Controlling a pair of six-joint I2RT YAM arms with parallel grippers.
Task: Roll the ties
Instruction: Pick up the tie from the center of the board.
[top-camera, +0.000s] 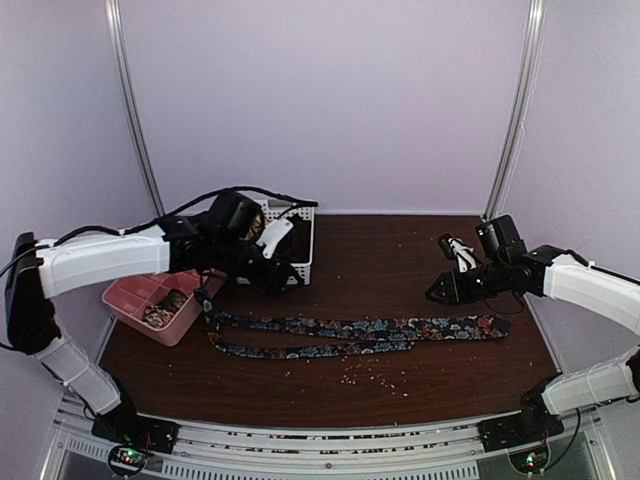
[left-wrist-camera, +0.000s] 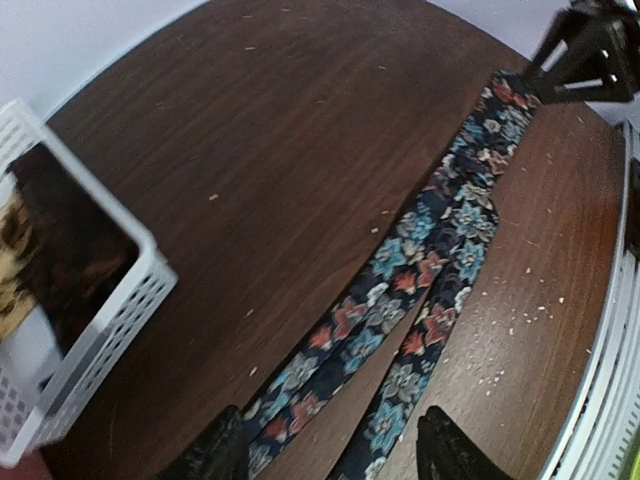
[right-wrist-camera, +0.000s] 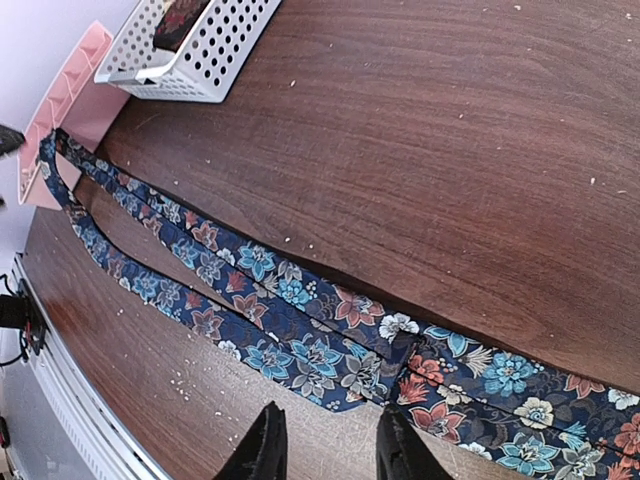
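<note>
The dark floral tie (top-camera: 360, 328) lies flat across the brown table, folded into two long strands. It also shows in the left wrist view (left-wrist-camera: 400, 270) and the right wrist view (right-wrist-camera: 300, 330). My left gripper (top-camera: 283, 278) hangs open over the strands' left part (left-wrist-camera: 325, 455), fingers either side, holding nothing. My right gripper (top-camera: 440, 290) is open above the tie's wide right part (right-wrist-camera: 330, 450), empty. A dark brown tie (left-wrist-camera: 70, 250) and a tan patterned tie (left-wrist-camera: 15, 260) lie in the white basket (left-wrist-camera: 110, 340).
The white perforated basket (top-camera: 300, 250) stands at the back left, partly behind my left arm. A pink tray (top-camera: 130, 298) with brownish bits sits at the left edge, the tie's end beside it. Small pale crumbs (top-camera: 375, 372) are scattered in front of the tie.
</note>
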